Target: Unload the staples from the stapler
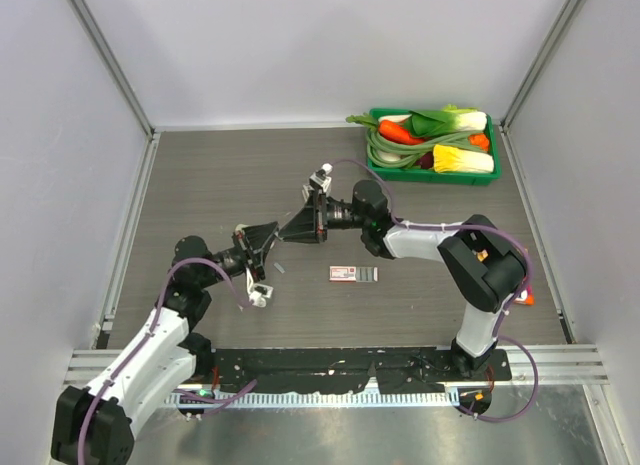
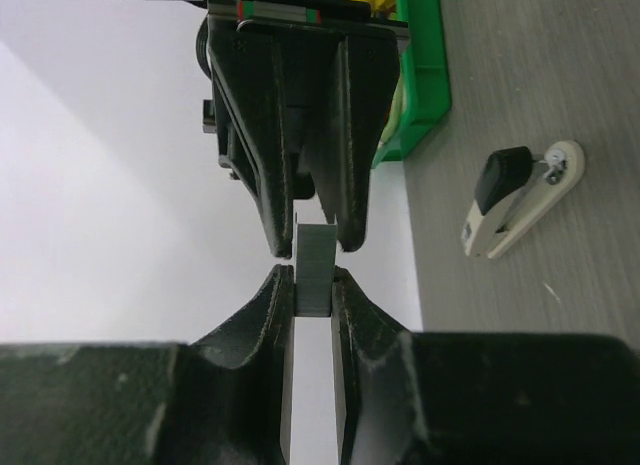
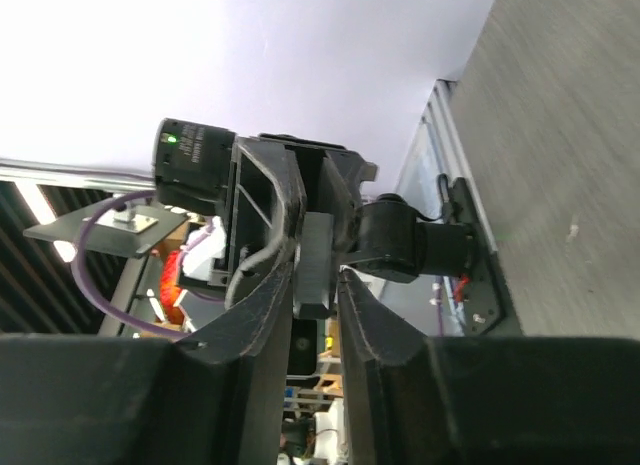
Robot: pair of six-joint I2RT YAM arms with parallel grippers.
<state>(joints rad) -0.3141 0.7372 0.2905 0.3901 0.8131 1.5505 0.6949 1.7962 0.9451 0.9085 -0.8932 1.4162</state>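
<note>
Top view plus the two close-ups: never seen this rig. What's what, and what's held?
The top view looks down from above and behind two small robot arms bolted to a table, with the left arm on the left. The other two pictures come from a camera on each wrist, so the black prongs at the bottom of each are that arm's own fingers. The left gripper and the right gripper meet tip to tip above the table. The left one is clamped on the staples, a short grey strip; the right one is opening to let go of them. The stapler lies free on the table in the left wrist view; I can't pick it out from above. Also on the table are a flat pink-and-white box and a green tray of vegetables.
</note>
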